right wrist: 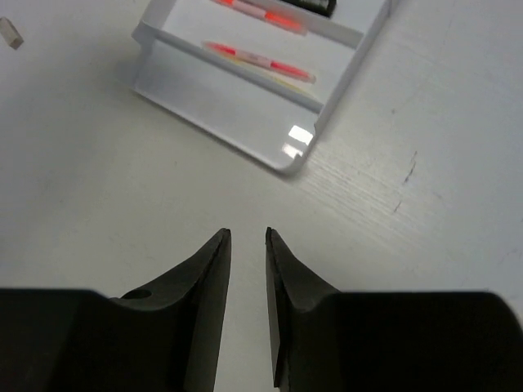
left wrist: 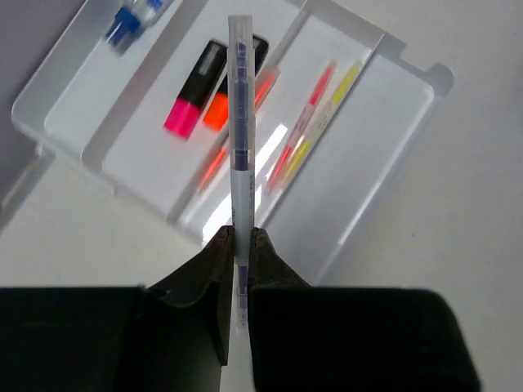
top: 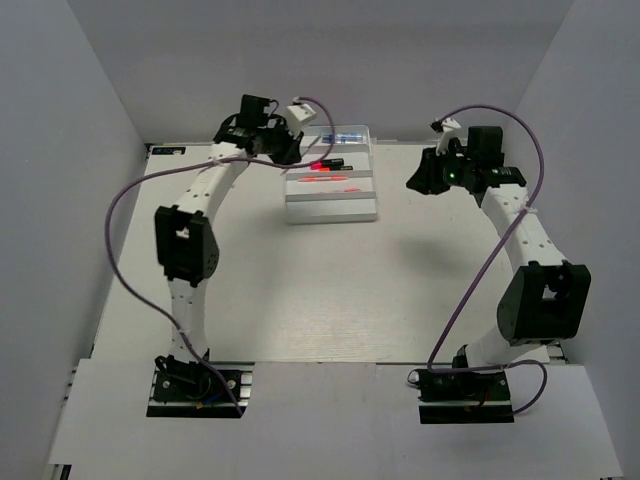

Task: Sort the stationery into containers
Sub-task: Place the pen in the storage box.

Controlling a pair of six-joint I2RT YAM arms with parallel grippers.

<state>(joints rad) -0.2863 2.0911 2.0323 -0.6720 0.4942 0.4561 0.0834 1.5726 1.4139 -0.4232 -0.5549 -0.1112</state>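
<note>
Matte table (top: 350,290), stepped plastic tray (left wrist: 392,139), slim pen (left wrist: 239,122)

tray (top: 332,207): far centre | left pincer (top: 297,153): at its left edge | right pincer (top: 413,183): apart

A white table (top: 330,290) with faint grain and a few small dark scuffs sits inside a plain enclosure. A pale grey left wall (top: 50,150), far wall (top: 330,60) and right wall (top: 600,130) close it in. A white panel (top: 330,420) covers the near edge. The light is soft and even.
</note>
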